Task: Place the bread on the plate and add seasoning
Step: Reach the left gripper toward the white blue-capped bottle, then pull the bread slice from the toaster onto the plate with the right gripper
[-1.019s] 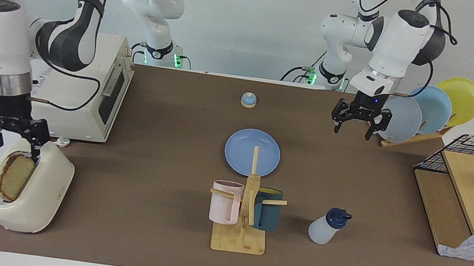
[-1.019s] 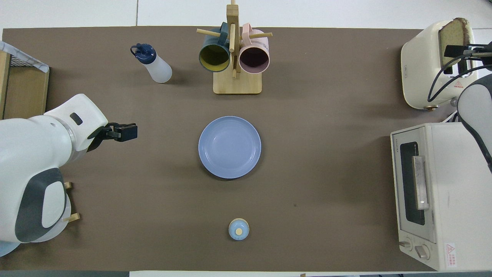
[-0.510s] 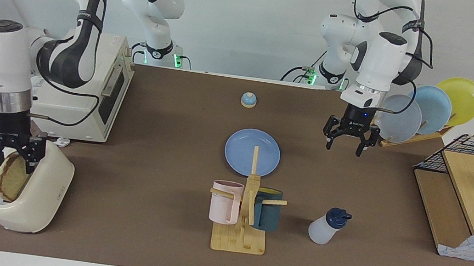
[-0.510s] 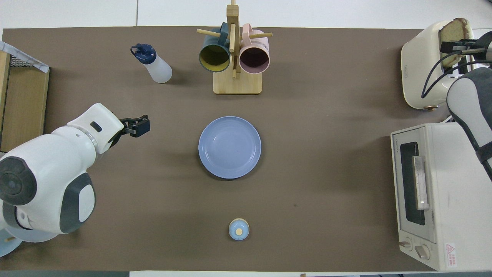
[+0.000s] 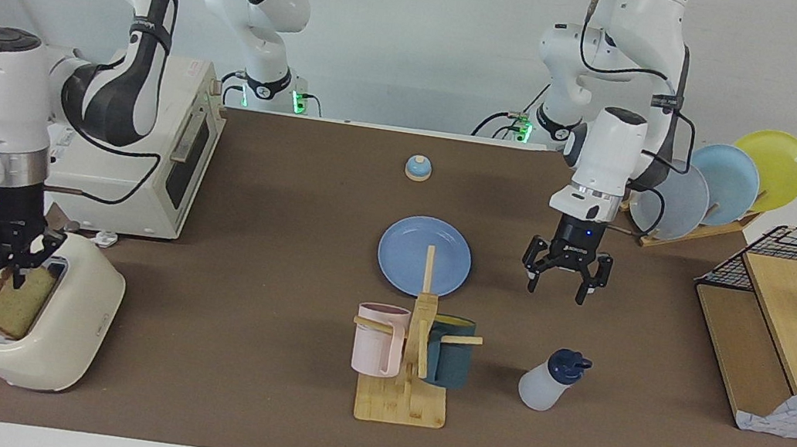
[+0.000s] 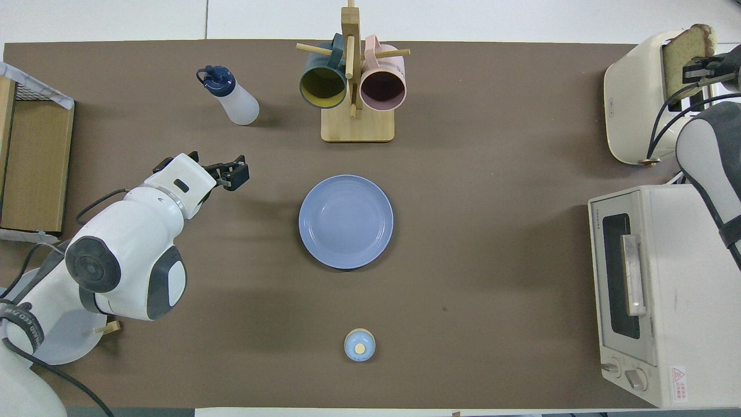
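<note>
The bread point(image 5: 13, 302) point(image 6: 678, 61) stands upright in the cream toaster point(image 5: 51, 334) point(image 6: 634, 95) at the right arm's end of the table. My right gripper point(image 5: 6, 260) point(image 6: 697, 68) is shut on the slice's top edge. The blue plate point(image 5: 406, 256) point(image 6: 346, 222) lies flat mid-table with nothing on it. The seasoning point(image 5: 548, 381) point(image 6: 234, 98), a white bottle with a navy cap, stands farther from the robots than the plate. My left gripper point(image 5: 555, 286) point(image 6: 233, 172) hangs open above the table between plate and bottle, holding nothing.
A wooden mug rack point(image 5: 403, 400) point(image 6: 357, 124) with a pink and a teal mug stands beside the bottle. A toaster oven point(image 5: 142, 164) point(image 6: 654, 289) sits near the toaster. A small bell point(image 5: 418, 168) point(image 6: 359, 345), upright plates point(image 5: 724, 183) and a wire shelf point(image 5: 792, 310) are also here.
My right gripper came down over the toaster and closed on the bread's top edge. My left gripper moved from the upright plates out over the table, lower and toward the bottle, staying open.
</note>
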{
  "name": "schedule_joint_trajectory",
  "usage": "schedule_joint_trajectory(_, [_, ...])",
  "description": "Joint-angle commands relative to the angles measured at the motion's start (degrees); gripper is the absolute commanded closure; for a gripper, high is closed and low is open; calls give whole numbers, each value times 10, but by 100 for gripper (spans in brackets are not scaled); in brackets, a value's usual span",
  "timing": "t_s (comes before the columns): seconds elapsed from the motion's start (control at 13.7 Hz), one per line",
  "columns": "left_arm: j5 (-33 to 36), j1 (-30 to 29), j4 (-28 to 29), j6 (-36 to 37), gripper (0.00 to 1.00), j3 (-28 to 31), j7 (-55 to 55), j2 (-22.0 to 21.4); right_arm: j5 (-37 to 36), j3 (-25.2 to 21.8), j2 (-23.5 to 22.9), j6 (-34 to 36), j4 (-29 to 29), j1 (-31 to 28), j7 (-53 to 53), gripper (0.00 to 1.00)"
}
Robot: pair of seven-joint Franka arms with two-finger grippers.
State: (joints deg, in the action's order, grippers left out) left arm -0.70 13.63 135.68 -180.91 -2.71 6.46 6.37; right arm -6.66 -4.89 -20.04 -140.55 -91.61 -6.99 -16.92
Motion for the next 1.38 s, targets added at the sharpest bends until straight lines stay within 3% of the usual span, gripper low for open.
schedule_joint_trajectory(0.0, [-11,15,0,-90,0,9,7,55,-6,8,9,131,80,7,-14,100])
schedule_joint_trajectory(0.29, [-47,53,-30,-148,0,33,5,123,-6,9,87,312,97,79,-8,100])
schedule_joint_trajectory(0.44, [-70,113,-47,-149,0,90,6,144,3,16,113,367,91,113,7,100])
schedule_joint_trajectory(0.66, [-134,247,-96,-153,0,213,5,195,5,19,129,414,75,174,44,100])
schedule_joint_trajectory(0.8, [-136,278,-104,-152,0,249,5,201,20,20,158,408,15,210,147,100])
schedule_joint_trajectory(1.02, [-139,278,-134,-147,0,255,4,219,124,20,198,375,-71,246,302,100])
schedule_joint_trajectory(1.16, [-139,278,-140,-147,0,264,4,224,171,20,224,320,-140,263,316,100])
schedule_joint_trajectory(1.31, [-148,279,-165,-142,0,264,4,244,176,19,241,248,-208,319,326,100])
